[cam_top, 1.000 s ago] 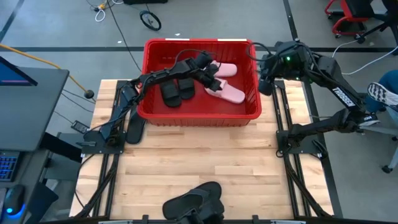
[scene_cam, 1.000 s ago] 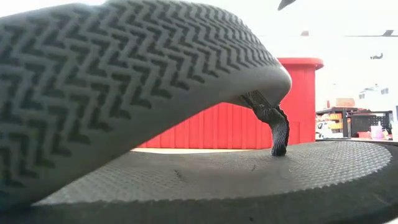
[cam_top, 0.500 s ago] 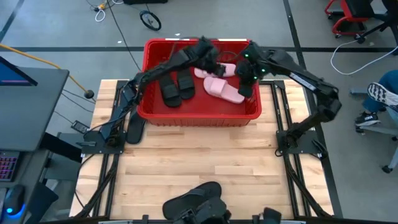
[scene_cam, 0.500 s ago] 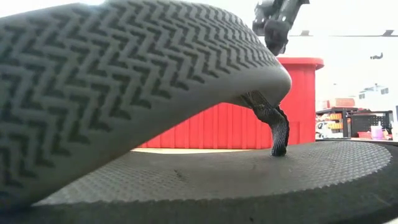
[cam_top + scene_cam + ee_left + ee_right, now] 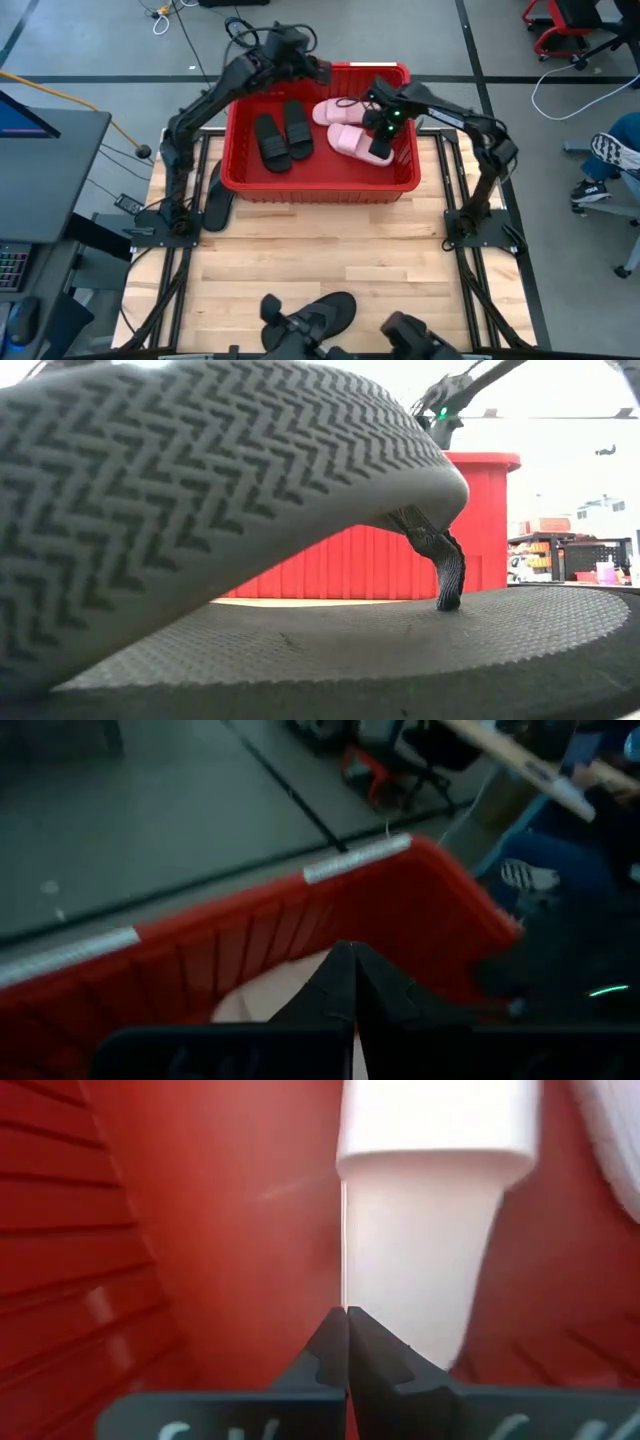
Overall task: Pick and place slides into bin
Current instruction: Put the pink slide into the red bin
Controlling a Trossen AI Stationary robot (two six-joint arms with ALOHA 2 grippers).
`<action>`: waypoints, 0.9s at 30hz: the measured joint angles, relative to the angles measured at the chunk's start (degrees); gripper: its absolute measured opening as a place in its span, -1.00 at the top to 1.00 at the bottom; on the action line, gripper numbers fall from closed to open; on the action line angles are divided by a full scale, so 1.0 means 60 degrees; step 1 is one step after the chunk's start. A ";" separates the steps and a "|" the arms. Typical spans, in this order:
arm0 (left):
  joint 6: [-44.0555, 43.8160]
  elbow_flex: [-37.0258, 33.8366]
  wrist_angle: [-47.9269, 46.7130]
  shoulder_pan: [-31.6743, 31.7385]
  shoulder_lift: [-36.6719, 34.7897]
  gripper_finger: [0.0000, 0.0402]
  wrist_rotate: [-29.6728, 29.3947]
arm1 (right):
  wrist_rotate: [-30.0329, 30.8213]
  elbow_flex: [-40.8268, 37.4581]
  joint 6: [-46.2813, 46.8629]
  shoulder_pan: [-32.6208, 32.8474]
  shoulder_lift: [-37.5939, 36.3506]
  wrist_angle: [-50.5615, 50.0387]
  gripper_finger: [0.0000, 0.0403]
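Observation:
The red bin point(image 5: 320, 185) stands at the table's far middle. Two black slides point(image 5: 280, 135) lie side by side in its left half, and two pink slides point(image 5: 340, 125) in its right half. My right gripper point(image 5: 380, 152) is shut, low inside the bin at the right end of the nearer pink slide point(image 5: 420, 1260). My left gripper point(image 5: 318, 70) is shut and empty, raised over the bin's far rim point(image 5: 360, 860). A black flip-flop point(image 5: 315, 318) lies at the table's near edge, and its strap fills much of the low view point(image 5: 250, 510). My right gripper points down into the bin with its shut fingertips point(image 5: 335, 1330) beside the pink slide's edge point(image 5: 350, 1260). Nothing shows between the fingers. Whether they touch the slide, I cannot tell.
Another black sandal point(image 5: 215, 198) lies on the table against the bin's left outer wall. Bare wooden tabletop point(image 5: 330, 250) stretches between the bin and the near edge. Someone's shoe point(image 5: 612, 152) shows beyond the table's right side.
My left gripper has risen out of the bin's middle and drawn back toward the table's far left, over the far rim. My right gripper has swung from outside the bin's far right corner into the bin and down to the nearer pink slide.

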 joint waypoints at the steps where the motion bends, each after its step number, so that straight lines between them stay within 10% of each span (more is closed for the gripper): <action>1: 0.0108 0.0002 0.0161 -0.0076 -0.0147 0.98 -0.0169 | -0.0065 0.0000 -0.0004 0.0001 0.0232 0.0111 0.99; 22: 0.1117 0.0004 0.0765 -0.0411 -0.0762 0.97 -0.0575 | 0.1989 -0.0006 -0.0231 -0.0090 0.2766 0.0839 1.00; 27: 0.1129 0.0003 0.0728 -0.0411 -0.0761 0.95 -0.0575 | 0.3778 0.0000 -0.1624 -0.0096 0.2471 0.2427 1.00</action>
